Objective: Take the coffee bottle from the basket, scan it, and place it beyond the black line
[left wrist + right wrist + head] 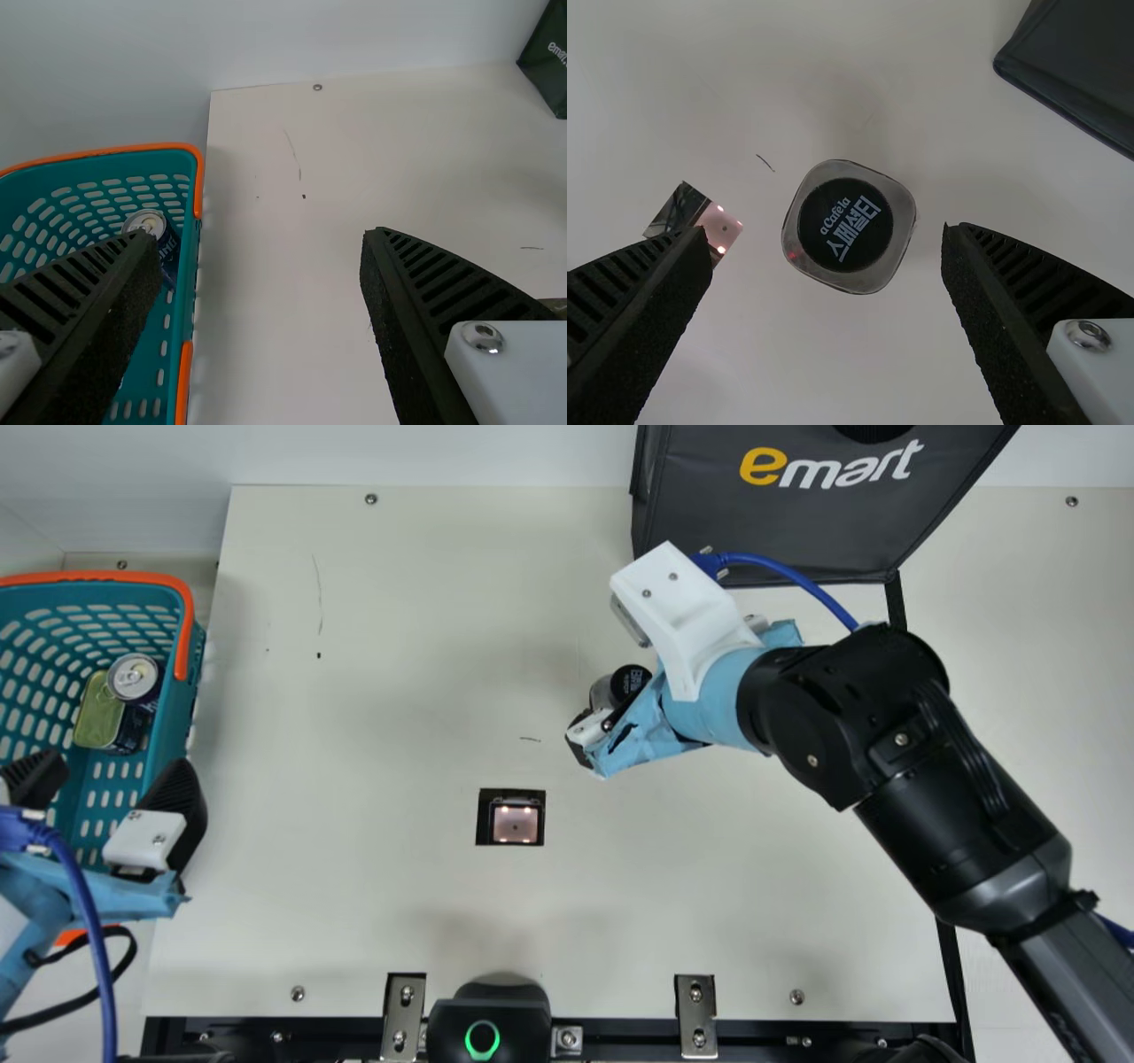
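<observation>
The coffee bottle (620, 685), dark-capped, is on the cream table up and to the right of the scanner window (516, 821). My right gripper (588, 737) is over the bottle, partly hiding it. Seen from above in the right wrist view, the bottle (846, 226) lies between the spread fingers of my right gripper (828, 243), with a gap on both sides. My left gripper (113, 797) is open over the right side of the teal basket (173, 722). In the left wrist view nothing is between the fingers of my left gripper (252, 239), and the basket (183, 292) is beside it.
Inside the basket are a can (134, 677) and a yellow-green tin (97, 713). A dark grey bag (797, 522) stands at the back right, beyond the bottle. The black line (897, 602) runs down the right side, partly under my right arm. A black device (489, 1020) sits at the front edge.
</observation>
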